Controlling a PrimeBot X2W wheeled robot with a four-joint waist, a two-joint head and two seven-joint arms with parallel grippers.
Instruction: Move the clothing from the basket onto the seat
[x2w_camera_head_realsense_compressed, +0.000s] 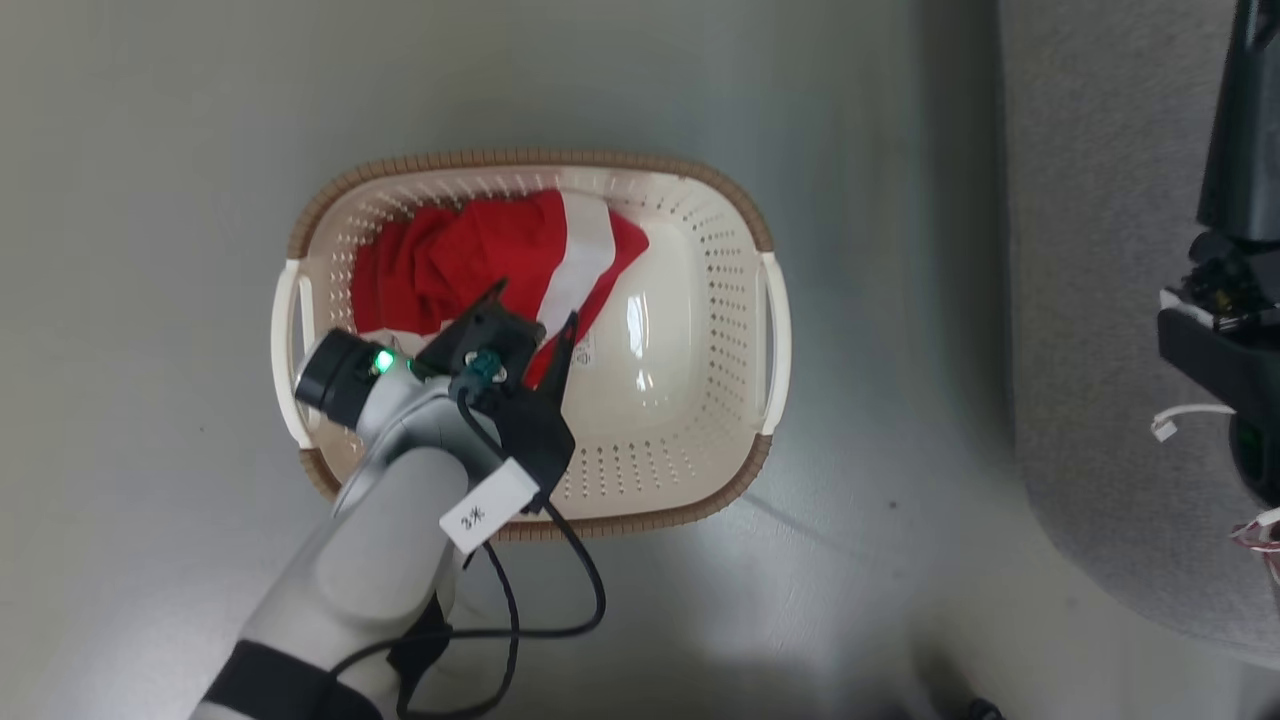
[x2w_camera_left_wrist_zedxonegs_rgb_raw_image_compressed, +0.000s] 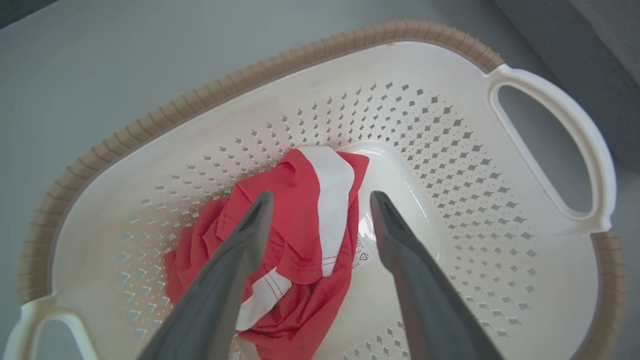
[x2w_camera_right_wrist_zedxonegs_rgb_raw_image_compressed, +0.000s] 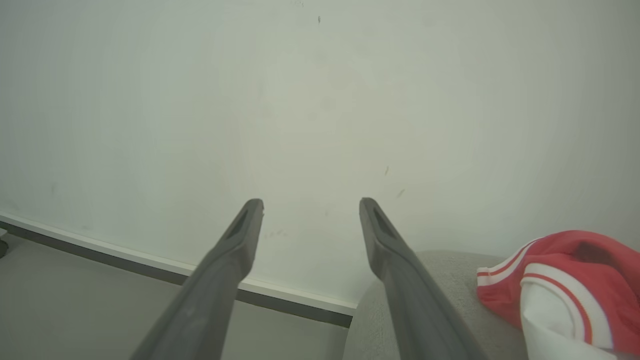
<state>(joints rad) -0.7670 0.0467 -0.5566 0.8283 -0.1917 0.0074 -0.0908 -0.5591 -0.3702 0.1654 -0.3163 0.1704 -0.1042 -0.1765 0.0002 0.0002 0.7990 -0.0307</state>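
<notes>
Red clothing (x2w_camera_left_wrist_zedxonegs_rgb_raw_image_compressed: 300, 230) in basket (x2w_camera_left_wrist_zedxonegs_rgb_raw_image_compressed: 200, 103), beneath left claw (x2w_camera_left_wrist_zedxonegs_rgb_raw_image_compressed: 321, 196) — spread

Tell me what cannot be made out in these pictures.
- Head view: the left gripper covers part of the red garment in the basket.
- Right wrist view: the striped garment on the seat is cut off at the right and bottom edges.
- Left wrist view: the small label is too small to read.

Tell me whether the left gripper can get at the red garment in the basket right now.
Probably yes. The left gripper hangs open over the basket, pointing straight at the red garment, which lies uncovered with nothing between them.
</notes>
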